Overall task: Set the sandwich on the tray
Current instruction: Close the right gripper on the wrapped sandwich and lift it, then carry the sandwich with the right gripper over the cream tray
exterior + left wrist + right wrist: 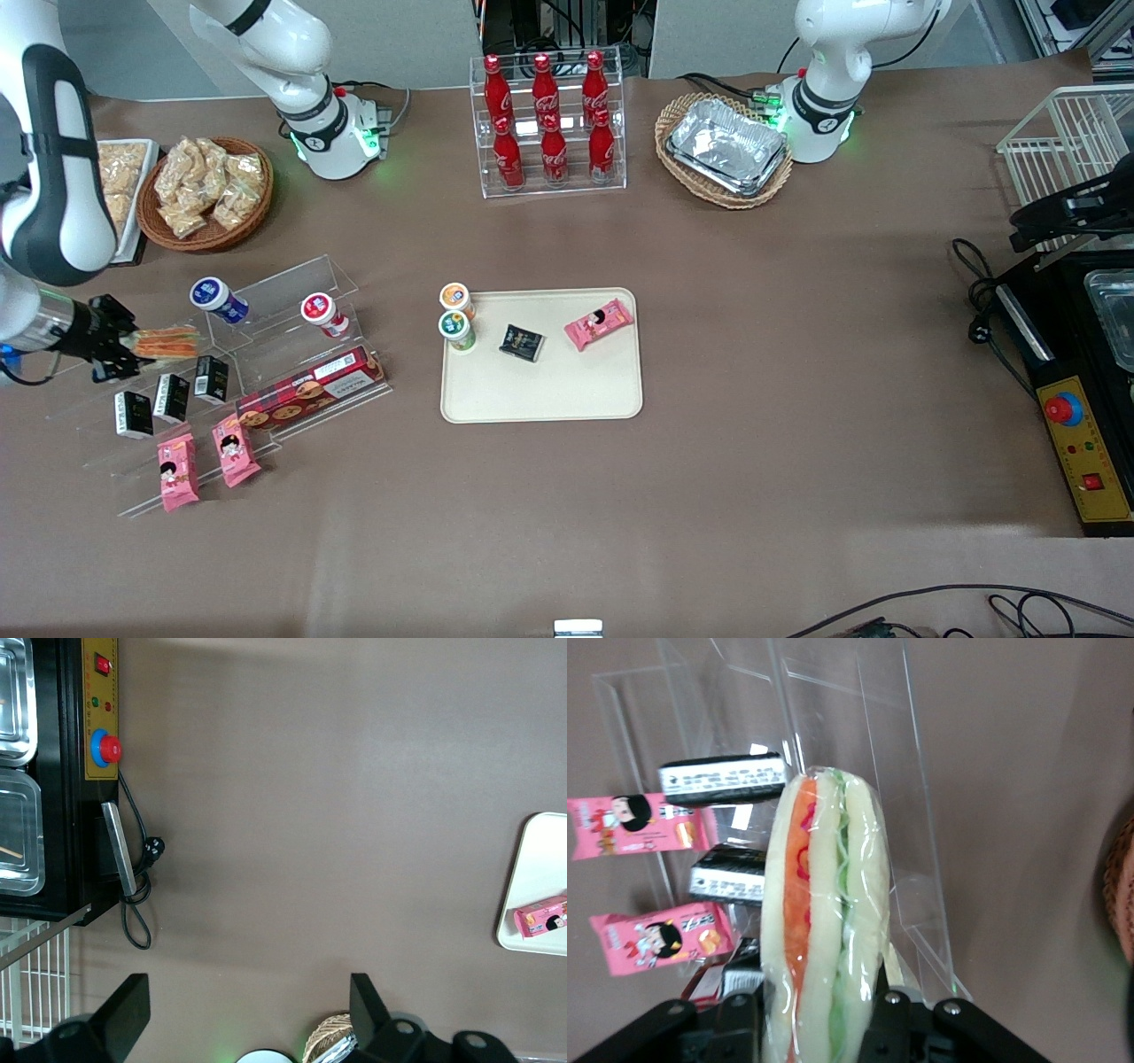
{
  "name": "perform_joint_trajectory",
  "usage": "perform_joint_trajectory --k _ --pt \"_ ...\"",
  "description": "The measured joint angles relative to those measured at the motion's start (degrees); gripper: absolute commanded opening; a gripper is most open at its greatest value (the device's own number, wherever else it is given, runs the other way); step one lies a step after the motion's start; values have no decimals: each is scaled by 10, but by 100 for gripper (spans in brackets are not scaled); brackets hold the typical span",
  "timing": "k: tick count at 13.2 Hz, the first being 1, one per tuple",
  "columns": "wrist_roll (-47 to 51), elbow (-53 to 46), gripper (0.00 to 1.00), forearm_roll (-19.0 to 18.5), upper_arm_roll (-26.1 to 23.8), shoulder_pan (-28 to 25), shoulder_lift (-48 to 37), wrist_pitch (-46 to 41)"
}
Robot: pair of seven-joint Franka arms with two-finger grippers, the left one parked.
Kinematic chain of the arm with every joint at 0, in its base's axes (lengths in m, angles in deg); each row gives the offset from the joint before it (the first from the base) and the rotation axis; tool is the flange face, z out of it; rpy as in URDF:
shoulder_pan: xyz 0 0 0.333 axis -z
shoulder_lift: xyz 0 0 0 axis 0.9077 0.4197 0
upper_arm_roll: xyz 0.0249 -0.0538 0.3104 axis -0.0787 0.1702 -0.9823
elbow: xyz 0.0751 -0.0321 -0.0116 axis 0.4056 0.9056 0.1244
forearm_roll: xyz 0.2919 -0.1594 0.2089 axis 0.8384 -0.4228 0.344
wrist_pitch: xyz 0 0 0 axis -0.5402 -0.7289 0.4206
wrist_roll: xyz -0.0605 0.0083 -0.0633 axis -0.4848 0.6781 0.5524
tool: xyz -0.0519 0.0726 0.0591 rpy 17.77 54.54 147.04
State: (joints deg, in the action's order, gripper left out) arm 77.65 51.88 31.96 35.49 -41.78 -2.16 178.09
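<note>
The right arm's gripper (124,347) is clamped on the sandwich (165,342), a clear-wrapped wedge of pale bread with orange, red and green filling, holding it above the clear acrylic display stand (275,306) at the working arm's end of the table. In the wrist view, the sandwich (826,921) stands edge-on between the black fingers (897,1028), its wrap pinched at the held end and its free end reaching out over the stand's steps (859,744). Just below the gripper on the stand sit three small black boxes (172,397), and nearer the front camera than those lie two pink snack packets (205,459); a long red biscuit box (310,388) rests on the stand beside the boxes, toward the tray. Two small capped cups, one blue-lidded (216,299) and one red-lidded (322,313), stand on the stand's upper steps. The cream-beige tray (540,390) lies well apart from the gripper, at mid-table toward the parked arm's end, carrying two small cups (457,319) at one corner, a dark packet (522,342) and a pink packet (599,323). A wicker basket of wrapped snacks (207,188) sits farther from the front camera than the gripper.
</note>
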Motion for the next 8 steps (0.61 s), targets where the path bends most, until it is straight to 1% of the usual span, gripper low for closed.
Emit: perform_joint_trajectory --k 3,4,6,7,8 --pt "-15 -33 0 3 -6 0 -48 -72" --pt "-15 -57 0 18 -9 -1 -60 -102" --pt "-15 -120 0 60 -20 -3 -73 -167" --pt "-9 -145 0 75 -31 -6 -76 -198" --pt "18 -162 0 84 -47 -13 -77 -218"
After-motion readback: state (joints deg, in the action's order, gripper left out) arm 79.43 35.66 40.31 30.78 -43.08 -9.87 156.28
